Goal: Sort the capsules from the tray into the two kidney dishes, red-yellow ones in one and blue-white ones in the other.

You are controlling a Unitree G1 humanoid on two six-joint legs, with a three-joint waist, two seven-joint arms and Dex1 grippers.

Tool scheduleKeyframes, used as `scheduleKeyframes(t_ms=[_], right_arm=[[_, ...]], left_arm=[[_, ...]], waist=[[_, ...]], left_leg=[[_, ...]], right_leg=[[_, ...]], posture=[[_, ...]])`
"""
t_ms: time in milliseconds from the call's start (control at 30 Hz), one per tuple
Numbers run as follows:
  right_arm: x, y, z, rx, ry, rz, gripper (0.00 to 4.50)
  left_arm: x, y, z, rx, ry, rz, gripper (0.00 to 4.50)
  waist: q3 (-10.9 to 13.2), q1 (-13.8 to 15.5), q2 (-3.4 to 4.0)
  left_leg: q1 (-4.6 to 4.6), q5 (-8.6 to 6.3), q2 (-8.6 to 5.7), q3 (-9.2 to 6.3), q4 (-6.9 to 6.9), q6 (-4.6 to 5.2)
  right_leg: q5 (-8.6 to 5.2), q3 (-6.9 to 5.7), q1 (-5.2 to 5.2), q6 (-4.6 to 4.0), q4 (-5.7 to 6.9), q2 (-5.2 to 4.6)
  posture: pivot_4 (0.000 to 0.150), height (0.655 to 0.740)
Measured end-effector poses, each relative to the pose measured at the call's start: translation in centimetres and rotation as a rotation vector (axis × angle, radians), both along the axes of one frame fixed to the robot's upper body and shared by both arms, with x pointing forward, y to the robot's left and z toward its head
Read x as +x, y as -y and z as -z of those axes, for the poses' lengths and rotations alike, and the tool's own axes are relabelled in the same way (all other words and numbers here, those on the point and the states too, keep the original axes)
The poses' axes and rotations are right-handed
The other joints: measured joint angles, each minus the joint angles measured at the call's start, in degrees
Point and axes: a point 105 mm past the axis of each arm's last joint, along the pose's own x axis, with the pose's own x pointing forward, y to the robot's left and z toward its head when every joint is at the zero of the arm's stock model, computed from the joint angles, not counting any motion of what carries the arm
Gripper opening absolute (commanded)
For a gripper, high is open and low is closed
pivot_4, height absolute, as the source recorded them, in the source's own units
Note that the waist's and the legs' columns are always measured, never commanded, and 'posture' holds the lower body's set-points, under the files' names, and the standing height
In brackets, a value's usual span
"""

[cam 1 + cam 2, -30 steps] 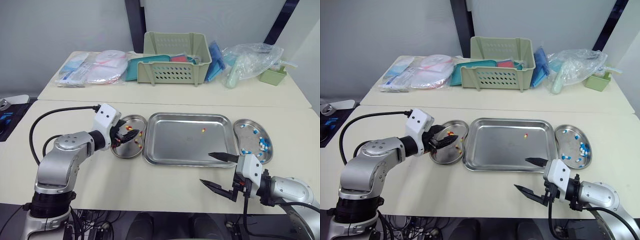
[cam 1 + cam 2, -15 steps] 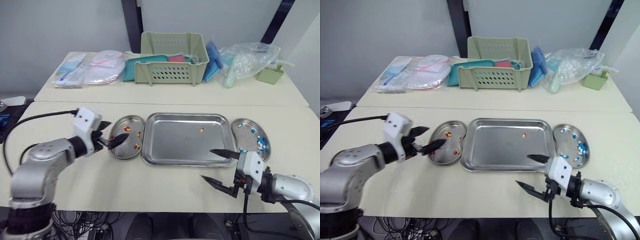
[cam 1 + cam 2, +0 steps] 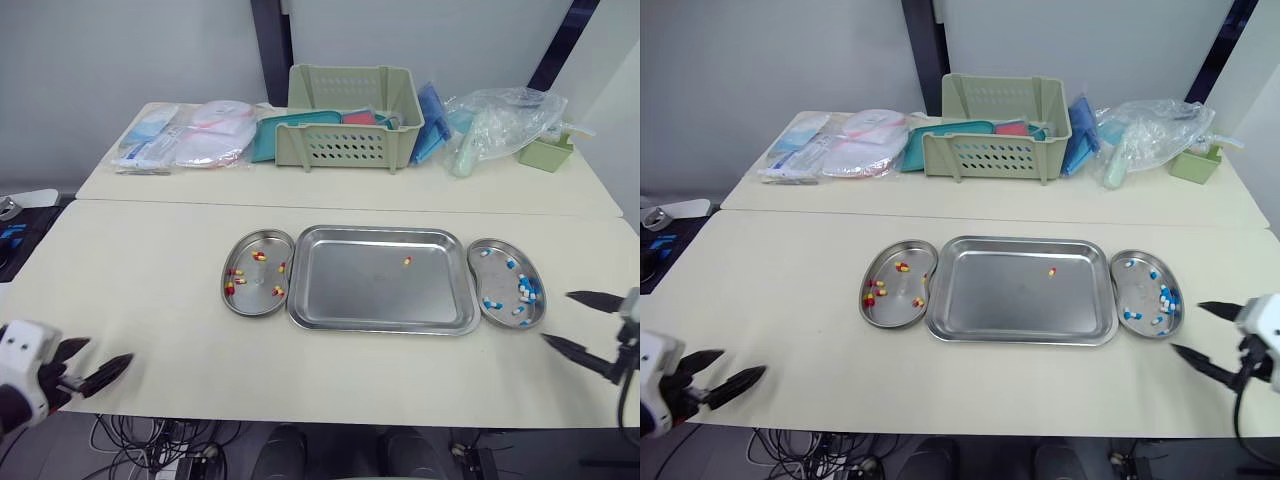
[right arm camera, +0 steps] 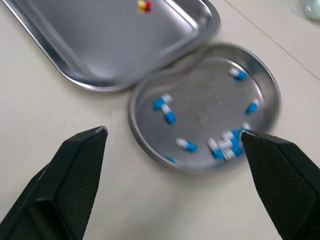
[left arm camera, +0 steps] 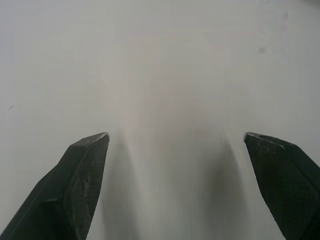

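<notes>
One red-yellow capsule (image 3: pixel 407 261) lies in the tray (image 3: pixel 350 292) between the left dish (image 3: pixel 252 305) and right dish (image 3: pixel 495 280). Both left jaws and right jaws stand wide, empty.

No text, label, brand, number or sign can be read anywhere in these views. Faint marks are seen on the packets (image 3: pixel 185 140) at the far bench's left end, but nothing legible.
</notes>
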Motion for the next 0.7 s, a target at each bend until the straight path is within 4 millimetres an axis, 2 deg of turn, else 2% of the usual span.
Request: scheduleKeyframes(t_ms=[100, 267, 367, 567, 700], right_arm=[[-0.4, 2.0, 0.5, -0.021, -0.037, 0.039, 4.5], [-1.2, 4.0, 1.3, -0.036, -0.088, 0.08, 4.5], [-1.4, 4.5, 1.6, -0.04, -0.098, 0.089, 4.5], [-2.1, 4.0, 1.8, -0.056, -0.112, 0.065, 4.5], [-2.9, 1.8, 1.0, -0.048, -0.096, 0.009, 4.5]], left_arm=[[-0.7, -0.8, 0.5, 0.005, 0.001, -0.021, 4.47], [-0.7, -1.1, 0.0, 0.027, 0.026, 0.002, 4.47], [-0.4, -1.0, -0.5, 0.042, 0.047, 0.018, 4.47], [0.2, -0.5, -1.2, 0.027, 0.079, 0.059, 4.47], [-0.4, -0.4, -0.8, 0.019, 0.05, 0.07, 4.47]], waist=[[0.0, 0.0, 0.0], [0.0, -0.2, 0.01], [0.0, -0.2, 0.02], [0.0, -0.2, 0.06], [0.0, -0.2, 0.05]], left_leg=[[0.0, 0.0, 0.01, 0.0, -0.01, 0.0], [0.01, 0.0, 0.01, 0.02, -0.01, 0.0], [0.01, 0.0, 0.02, 0.03, -0.01, 0.0], [0.0, 0.0, 0.02, 0.02, -0.02, -0.01], [0.0, 0.0, 0.05, 0.0, -0.04, -0.01]], right_leg=[[0.0, 0.0, 0.0, 0.0, 0.0, 0.0], [0.0, 0.02, -0.01, 0.0, 0.01, 0.01], [0.0, 0.02, -0.01, 0.0, 0.02, 0.01], [0.0, 0.02, -0.02, 0.01, 0.02, 0.02], [0.0, 0.01, -0.01, 0.01, 0.02, 0.04]], posture=[[0.15, 0.74], [0.15, 0.74], [0.15, 0.74], [0.15, 0.74], [0.15, 0.74]])
